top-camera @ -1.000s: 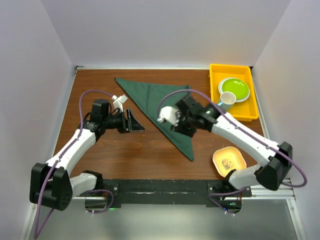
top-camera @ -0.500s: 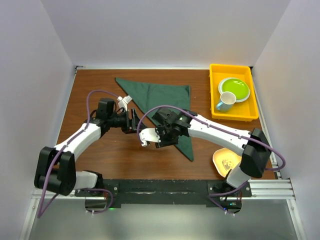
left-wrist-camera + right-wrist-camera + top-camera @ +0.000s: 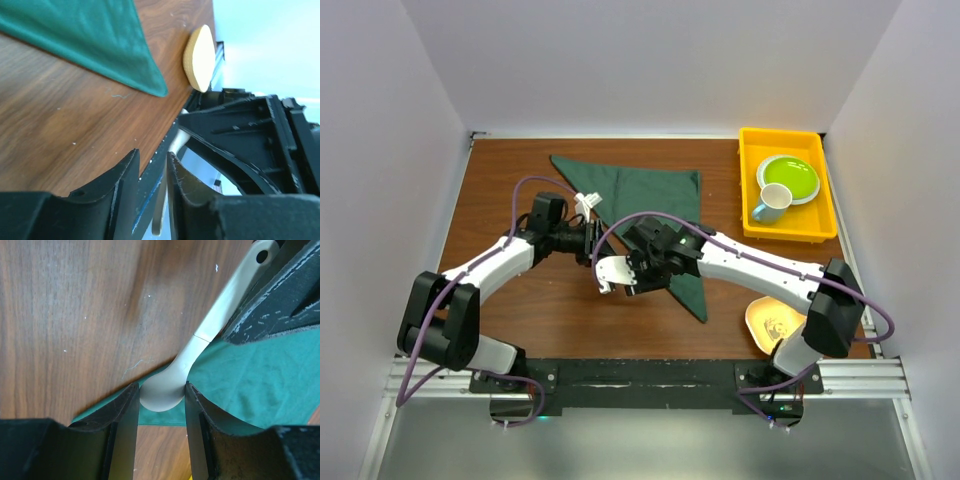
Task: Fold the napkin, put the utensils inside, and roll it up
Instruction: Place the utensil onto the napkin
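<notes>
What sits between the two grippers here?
The spoon spans them: the right wrist view shows its bowl in the right gripper, handle reaching the left gripper.

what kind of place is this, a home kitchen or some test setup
Probably a lab test cell, not a home: plain white walls box in a wooden table holding staged tableware, a yellow tray and a green napkin.

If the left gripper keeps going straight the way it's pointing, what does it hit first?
Probably the spoon: its handle sits between the fingers of the left gripper. Right behind it is the right gripper, holding the spoon's bowl, though depth is hard to judge.
</notes>
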`<act>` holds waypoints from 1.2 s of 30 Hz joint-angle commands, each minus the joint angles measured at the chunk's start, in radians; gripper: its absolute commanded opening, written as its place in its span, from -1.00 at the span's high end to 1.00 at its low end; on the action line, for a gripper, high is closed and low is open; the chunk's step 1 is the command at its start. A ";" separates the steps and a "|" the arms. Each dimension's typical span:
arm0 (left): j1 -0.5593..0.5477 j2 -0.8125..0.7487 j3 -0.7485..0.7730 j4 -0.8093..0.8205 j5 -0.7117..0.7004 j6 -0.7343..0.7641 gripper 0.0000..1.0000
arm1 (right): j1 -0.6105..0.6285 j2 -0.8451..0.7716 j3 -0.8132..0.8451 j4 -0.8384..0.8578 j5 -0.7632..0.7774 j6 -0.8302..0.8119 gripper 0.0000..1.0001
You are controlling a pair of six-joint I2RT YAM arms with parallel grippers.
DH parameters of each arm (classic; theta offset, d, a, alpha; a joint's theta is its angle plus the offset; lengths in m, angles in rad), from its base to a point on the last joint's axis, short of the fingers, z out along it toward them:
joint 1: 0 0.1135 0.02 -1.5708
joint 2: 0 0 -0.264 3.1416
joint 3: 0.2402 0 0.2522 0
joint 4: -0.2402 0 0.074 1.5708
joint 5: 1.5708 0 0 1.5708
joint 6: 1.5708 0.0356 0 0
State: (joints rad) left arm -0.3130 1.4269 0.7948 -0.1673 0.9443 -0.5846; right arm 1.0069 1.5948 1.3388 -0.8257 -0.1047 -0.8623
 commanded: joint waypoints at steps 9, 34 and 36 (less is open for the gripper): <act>0.002 -0.063 0.004 -0.004 0.084 0.034 0.14 | -0.001 -0.050 -0.070 0.094 -0.035 0.071 1.00; 0.258 -0.253 0.129 -0.515 -0.690 0.158 -0.50 | -0.277 0.677 0.683 -0.136 -0.036 0.482 1.00; 0.258 -0.255 0.123 -0.518 -0.690 0.158 -0.49 | -0.277 0.698 0.726 -0.133 -0.041 0.485 1.00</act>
State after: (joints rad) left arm -0.0612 1.2053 0.9287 -0.6800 0.2695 -0.4507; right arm 0.7319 2.2765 1.9533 -0.9154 -0.1509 -0.4175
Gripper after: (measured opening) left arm 0.750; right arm 0.404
